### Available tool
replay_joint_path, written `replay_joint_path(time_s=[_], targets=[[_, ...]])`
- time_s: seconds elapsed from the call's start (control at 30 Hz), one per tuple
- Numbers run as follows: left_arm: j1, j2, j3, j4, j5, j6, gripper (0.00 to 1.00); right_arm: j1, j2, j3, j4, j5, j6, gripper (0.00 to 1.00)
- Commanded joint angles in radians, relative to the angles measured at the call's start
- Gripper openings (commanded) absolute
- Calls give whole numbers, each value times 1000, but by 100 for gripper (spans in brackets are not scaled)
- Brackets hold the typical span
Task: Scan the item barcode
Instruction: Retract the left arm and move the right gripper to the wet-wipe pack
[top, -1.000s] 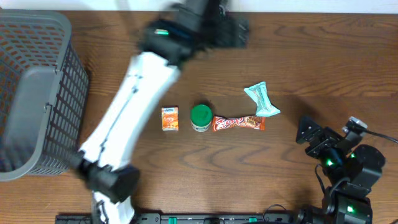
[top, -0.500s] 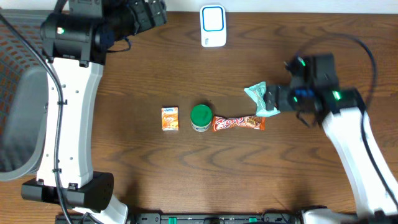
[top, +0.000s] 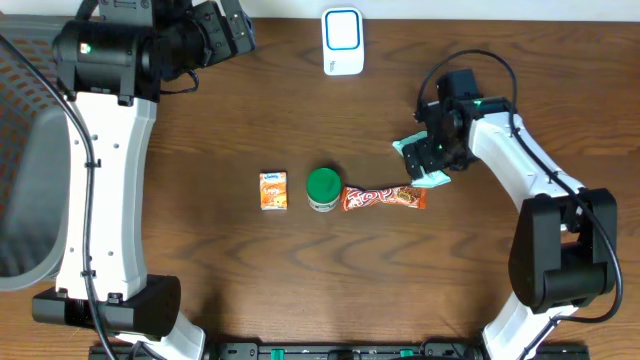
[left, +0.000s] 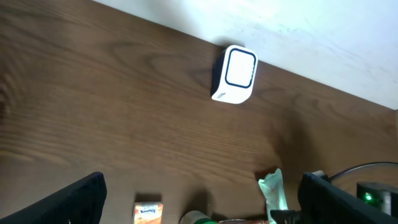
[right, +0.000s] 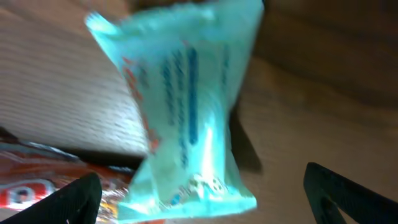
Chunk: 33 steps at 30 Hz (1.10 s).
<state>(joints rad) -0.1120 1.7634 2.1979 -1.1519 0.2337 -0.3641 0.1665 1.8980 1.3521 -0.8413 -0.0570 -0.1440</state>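
Note:
The white scanner (top: 342, 41) stands at the table's far edge, also in the left wrist view (left: 235, 74). In a row mid-table lie an orange box (top: 273, 190), a green-lidded jar (top: 323, 188), a red candy bar (top: 384, 198) and a teal packet (top: 418, 148). My right gripper (top: 432, 155) hovers over the teal packet (right: 186, 106); its jaws stand open on either side of the packet's lower end (right: 208, 199). My left gripper (top: 228, 28) hangs open and empty at the far left, left of the scanner, with the items below its fingers (left: 68, 202).
A grey mesh basket (top: 30, 150) fills the left edge of the table. The left arm's white link runs down the left side. The red candy bar (right: 37, 186) lies just beside the right gripper's left finger.
The left arm swung from over the table's middle to the far left. The right arm unfolded from the near right corner and came down over the teal packet. Both grippers stayed open.

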Motion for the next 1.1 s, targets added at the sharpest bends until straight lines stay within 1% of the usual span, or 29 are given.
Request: replay_joint_path(time_s=[0.0,0.2,0.3,0.37,0.53,0.57,0.63,0.7,0.8,0.87,0.97,1.03,1.07], targets=[[4,-20,3,-5,-13,20,98,23,-12,9,52,-80,-22,99],[4,-20,3,-18,-18,20,98,25,49,8,125,-91,-18,99],[4,-20,3,-21,-18,21,98,25,80,8,161,-90,-18,96],[4,-20,3,-26,-18,29,98,24,84,8,174,-82,-17,95],[4,-20,3,-48,-18,43,98,24,84,8,188,-10,-6,90],[4,-20,3,-51,-18,43,98,24,84,8,188,3,-6,88],[4,-20,3,-56,-18,43,98,24,84,8,188,19,-5,75],[4,-20,3,-60,-18,43,98,24,84,8,188,42,18,67],[4,-20,3,-74,-18,51,98,23,84,8,188,79,44,64],[4,-20,3,-79,-18,66,98,21,84,7,188,78,44,64],[5,-26,4,-66,-39,91,98,21,84,2,187,77,46,73],[4,-42,4,-50,-101,91,98,21,84,-11,188,78,54,74],[4,-55,4,-39,-133,91,98,21,84,-21,193,78,68,72]])
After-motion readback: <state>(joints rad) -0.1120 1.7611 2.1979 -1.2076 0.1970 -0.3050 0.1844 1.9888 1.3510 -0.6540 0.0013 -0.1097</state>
